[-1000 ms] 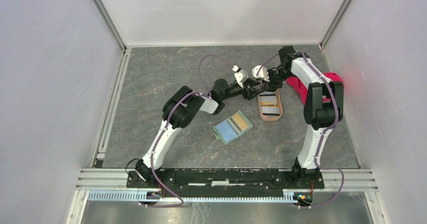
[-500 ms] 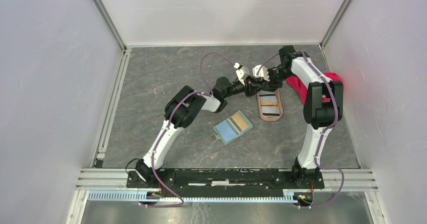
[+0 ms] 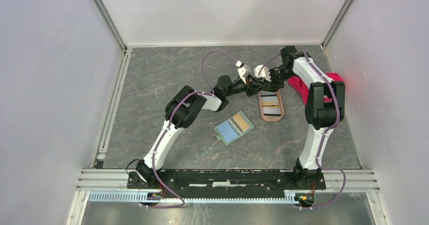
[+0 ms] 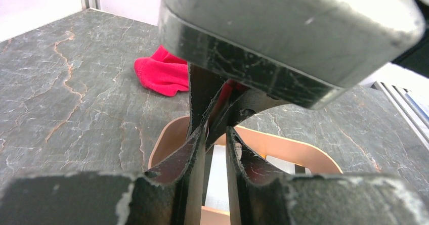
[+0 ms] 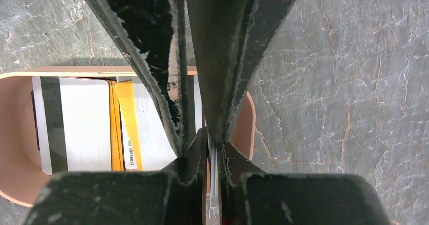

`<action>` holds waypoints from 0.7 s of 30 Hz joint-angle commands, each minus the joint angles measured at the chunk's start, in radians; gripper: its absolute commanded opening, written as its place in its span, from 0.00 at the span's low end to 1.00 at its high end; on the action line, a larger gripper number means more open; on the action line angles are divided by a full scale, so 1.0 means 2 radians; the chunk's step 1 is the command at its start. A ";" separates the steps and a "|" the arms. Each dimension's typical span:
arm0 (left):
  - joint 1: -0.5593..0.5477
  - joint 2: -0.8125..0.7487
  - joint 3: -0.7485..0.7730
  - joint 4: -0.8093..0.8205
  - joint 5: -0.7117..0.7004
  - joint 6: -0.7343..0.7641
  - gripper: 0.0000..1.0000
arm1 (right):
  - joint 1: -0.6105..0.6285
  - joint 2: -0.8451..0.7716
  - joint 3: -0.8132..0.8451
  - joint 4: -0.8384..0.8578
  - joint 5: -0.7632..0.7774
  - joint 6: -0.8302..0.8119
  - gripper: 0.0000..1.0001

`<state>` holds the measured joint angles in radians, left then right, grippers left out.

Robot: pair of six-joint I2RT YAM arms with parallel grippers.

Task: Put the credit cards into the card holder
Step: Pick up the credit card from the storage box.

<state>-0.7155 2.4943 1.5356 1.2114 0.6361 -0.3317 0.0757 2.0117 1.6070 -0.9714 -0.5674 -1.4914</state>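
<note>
**Table** [image 3: 152,83]: a grey, veined surface carried everything shown.

**Arms:** the left arm [image 3: 169,129] and the right arm [image 3: 321,108] rose from the near edge. They bent inward and met over the far end of the tray.

**Red cloth** [image 3: 331,78]: it lay bunched at the far right, partly hidden behind the right arm.

**Tray** [image 3: 271,119]: this pinkish-brown oblong lay just left of the cloth. It contained credit cards [image 5: 71,129], a whitish one with a dark stripe overlapping a yellow-orange one.

**Card holder** [image 3: 224,132]: it lay open and flat on the table, apart from the tray, to its left and nearer the arm bases. Dark and yellow-orange bands showed on the half facing the tray.

**Right gripper** [image 5: 212,143]: its fingers [image 5: 197,151] were pressed together on the held card [image 5: 213,184]. That card was seen edge-on above the tray.

**Left gripper** [image 4: 215,134]: it faced the right gripper tip to tip. Its fingers [image 4: 195,159] stood slightly apart with a narrow gap between them. Whether they touched the held card could not be told.
</note>
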 commanded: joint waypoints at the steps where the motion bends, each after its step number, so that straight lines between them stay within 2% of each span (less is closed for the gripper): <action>1: -0.002 0.004 0.014 0.003 0.021 -0.022 0.28 | -0.001 0.007 0.019 -0.074 -0.042 -0.085 0.04; 8: -0.001 -0.002 -0.002 0.024 0.028 -0.026 0.31 | -0.001 0.009 0.021 -0.073 -0.042 -0.085 0.04; 14: 0.001 -0.003 -0.018 0.076 0.039 -0.045 0.39 | -0.003 0.010 0.020 -0.073 -0.040 -0.083 0.04; 21: 0.003 -0.001 -0.016 0.074 0.050 -0.047 0.40 | -0.003 0.011 0.020 -0.071 -0.039 -0.081 0.04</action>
<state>-0.7101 2.4947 1.5059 1.2922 0.6914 -0.3862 0.0753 2.0163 1.6150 -0.9863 -0.5682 -1.4910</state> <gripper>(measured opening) 0.393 0.104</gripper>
